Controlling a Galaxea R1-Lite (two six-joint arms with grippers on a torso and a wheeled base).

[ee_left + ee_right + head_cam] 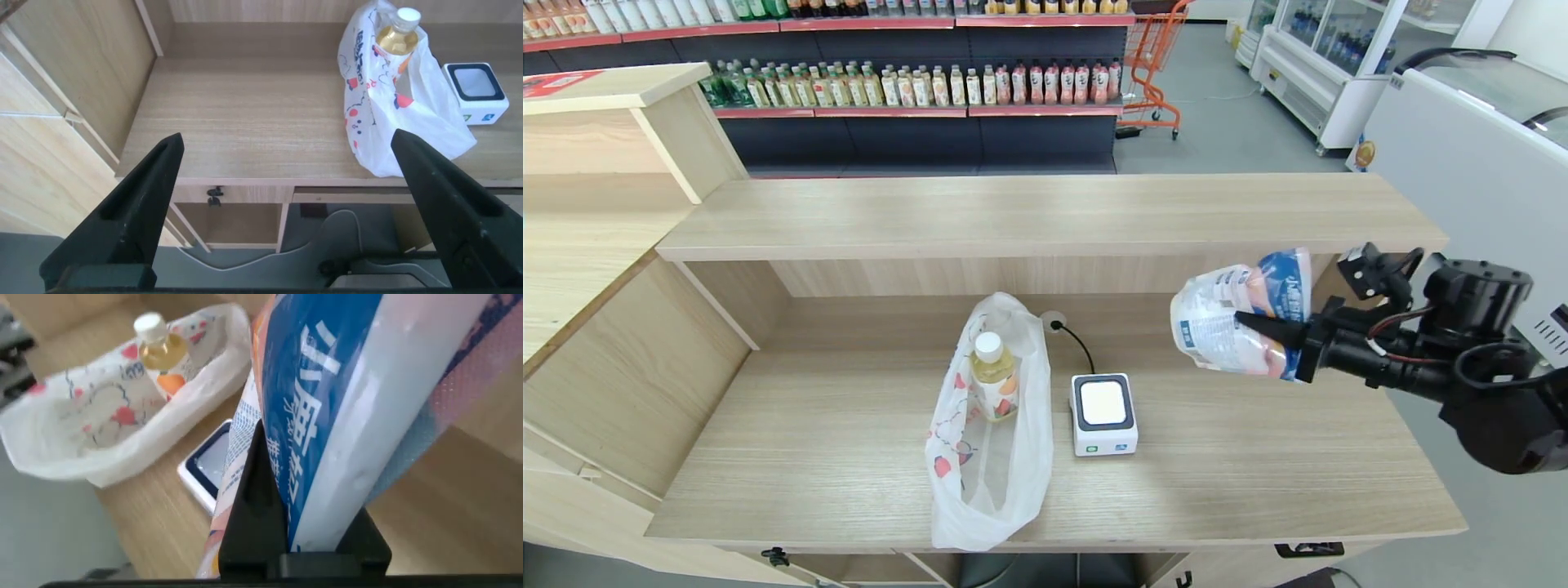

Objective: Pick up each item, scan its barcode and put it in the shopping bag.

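Shop checkout worktop of pale wood, with drink shelves behind

Right gripper pinches a blue-and-white pack in the air over the worktop's right edge, toward the back corner. Bag lies open from mid-worktop to the front edge, with a white-capped bottle inside at its back end. Scanner sits just beside the bag, on the side toward the right edge, its cable running to the back. Left gripper hangs with fingers spread wide before the front edge, toward the left corner, well apart from the bag
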